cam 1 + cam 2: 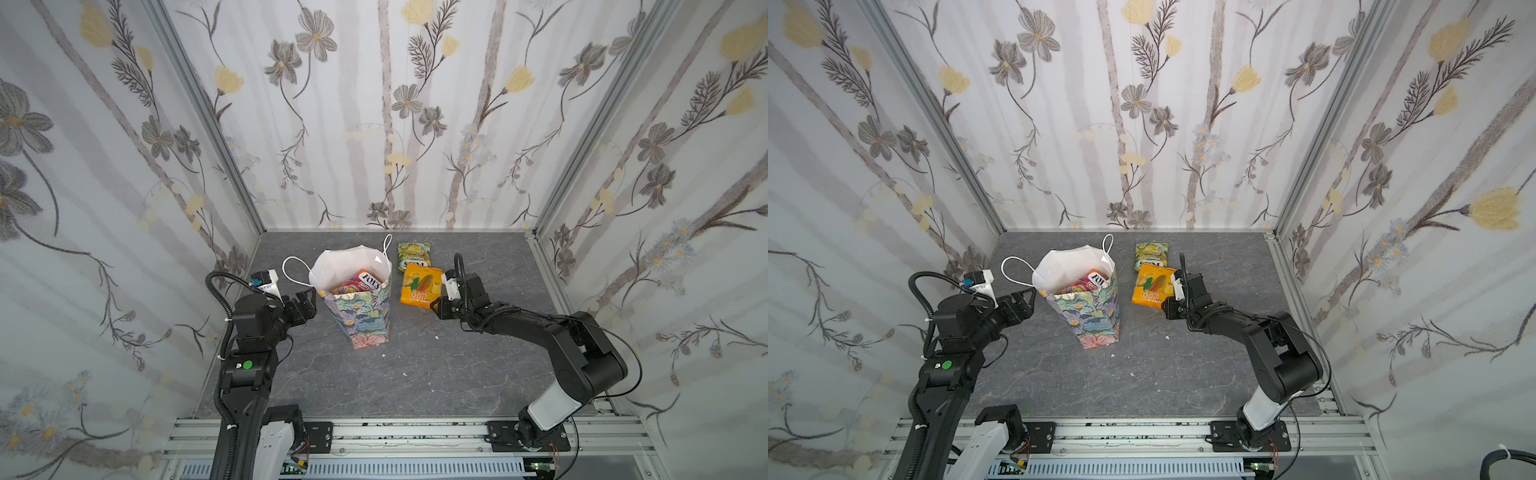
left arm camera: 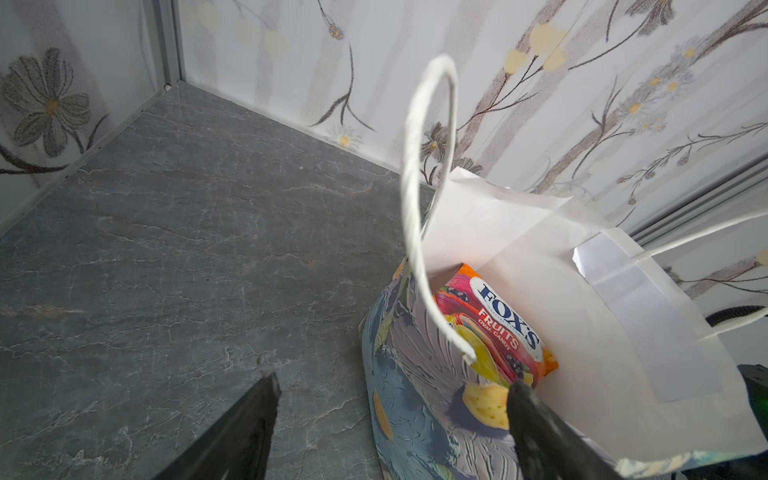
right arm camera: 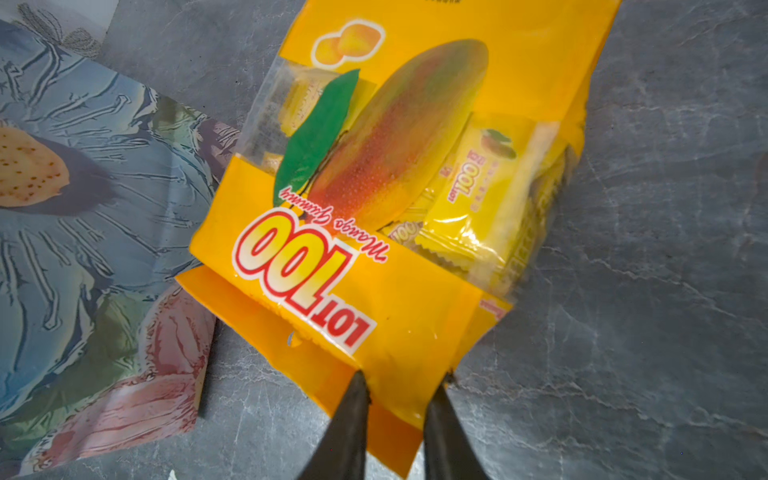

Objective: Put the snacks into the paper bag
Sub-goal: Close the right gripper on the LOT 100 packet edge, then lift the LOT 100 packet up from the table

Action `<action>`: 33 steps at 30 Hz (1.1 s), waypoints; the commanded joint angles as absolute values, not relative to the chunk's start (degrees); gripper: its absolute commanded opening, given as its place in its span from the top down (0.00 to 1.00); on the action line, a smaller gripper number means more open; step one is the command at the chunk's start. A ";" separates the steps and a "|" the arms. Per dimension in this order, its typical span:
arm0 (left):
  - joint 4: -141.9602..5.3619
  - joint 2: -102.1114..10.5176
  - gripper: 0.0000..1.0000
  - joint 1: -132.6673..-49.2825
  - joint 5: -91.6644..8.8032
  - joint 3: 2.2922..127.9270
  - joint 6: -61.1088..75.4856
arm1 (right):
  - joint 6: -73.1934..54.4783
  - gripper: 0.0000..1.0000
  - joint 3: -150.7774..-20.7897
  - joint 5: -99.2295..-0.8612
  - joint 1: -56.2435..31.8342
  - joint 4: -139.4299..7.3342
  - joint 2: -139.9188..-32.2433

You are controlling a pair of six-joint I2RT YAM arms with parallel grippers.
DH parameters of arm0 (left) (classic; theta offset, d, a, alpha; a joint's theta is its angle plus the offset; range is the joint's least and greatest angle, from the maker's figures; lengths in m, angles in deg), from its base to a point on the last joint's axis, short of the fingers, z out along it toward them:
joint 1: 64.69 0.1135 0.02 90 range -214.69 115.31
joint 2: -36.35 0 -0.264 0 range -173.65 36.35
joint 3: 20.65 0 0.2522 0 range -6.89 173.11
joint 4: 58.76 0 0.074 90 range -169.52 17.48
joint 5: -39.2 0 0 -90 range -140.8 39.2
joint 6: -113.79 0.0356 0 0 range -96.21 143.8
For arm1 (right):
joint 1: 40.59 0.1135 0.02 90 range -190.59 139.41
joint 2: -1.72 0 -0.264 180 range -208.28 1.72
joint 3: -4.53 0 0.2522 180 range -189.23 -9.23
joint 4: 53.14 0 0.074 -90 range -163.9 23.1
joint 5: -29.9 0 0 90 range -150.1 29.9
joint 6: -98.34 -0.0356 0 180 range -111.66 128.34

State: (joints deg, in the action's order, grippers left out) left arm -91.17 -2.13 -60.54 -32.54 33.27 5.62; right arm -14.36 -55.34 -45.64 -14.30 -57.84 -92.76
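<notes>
Pick step. Right gripper (image 3: 397, 395) pinched shut on the mango pack (image 3: 399, 137), sealed edge between the fingertips (body ahead of them). Paper bag (image 1: 361, 320) just beside. Left gripper (image 2: 394, 380) wide, empty, at the bag's rim. Next, likely: lift, clear the rim, drop.

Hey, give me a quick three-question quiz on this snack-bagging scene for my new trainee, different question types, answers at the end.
1. True or false: the right gripper is shut on the mango pack.
2. How many packets are outside the paper bag? A one, B two, C four.
3. Fill in: the left gripper beside the bag is ___.
Key: 1 true; 2 B, the mango pack and a green-yellow packet; 3 open.
</notes>
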 commanded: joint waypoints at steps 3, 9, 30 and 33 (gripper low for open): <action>-88.87 -1.89 0.14 -60.52 -32.32 33.16 5.69 | -15.59 1.00 -55.64 -45.09 -14.29 -55.45 -92.11; -88.78 -1.79 0.14 -60.54 -32.26 33.16 5.69 | -15.54 1.00 -54.95 -44.56 -14.29 -56.28 -87.74; -88.73 -1.36 0.14 -60.48 -32.00 33.05 5.72 | -11.26 1.00 -62.71 -44.26 -13.19 -69.43 -71.18; -88.78 -1.43 0.14 -60.51 -32.00 33.09 5.78 | -10.63 1.00 -64.18 -44.71 -12.48 -70.50 -68.85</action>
State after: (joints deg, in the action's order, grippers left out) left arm -91.17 -1.46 -60.52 -32.52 33.18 5.62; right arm -12.45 -62.55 -44.02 -12.84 -72.05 -70.70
